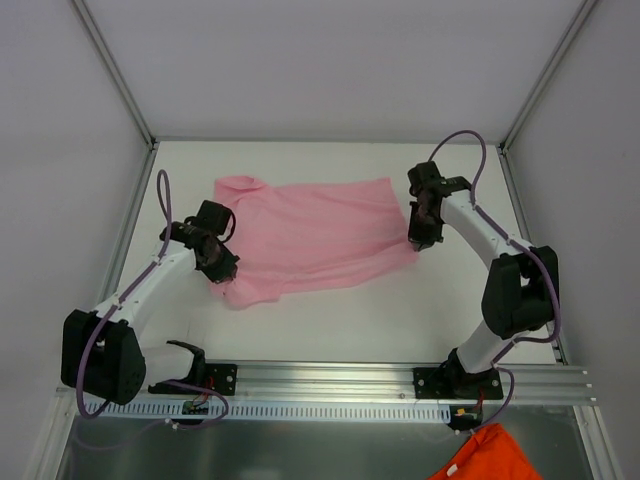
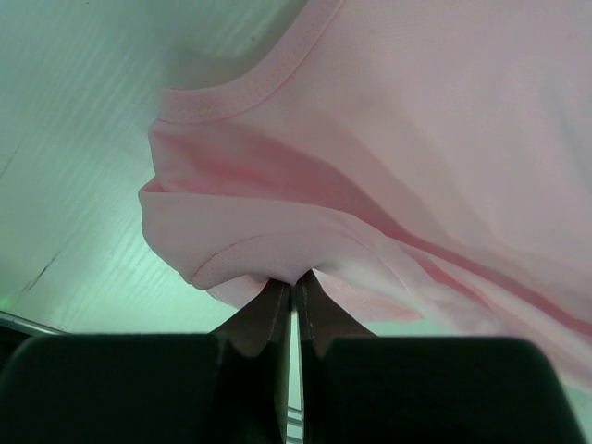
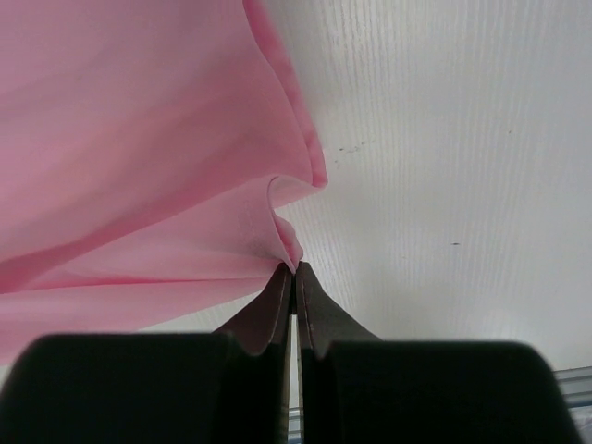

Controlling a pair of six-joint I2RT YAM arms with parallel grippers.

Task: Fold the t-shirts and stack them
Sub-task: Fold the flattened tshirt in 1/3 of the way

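Jaws of the left gripper (image 1: 224, 274) and right gripper (image 1: 418, 241) pinch opposite ends of the pink t-shirt (image 1: 315, 235), its long axis spanning side to side between them.

One pink t-shirt (image 1: 320, 235), two tools (image 1: 225, 274) (image 1: 417, 243)

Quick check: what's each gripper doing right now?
Left gripper: closed, pinching a fold of the pink t-shirt.
Right gripper: closed, pinching the same shirt's edge.
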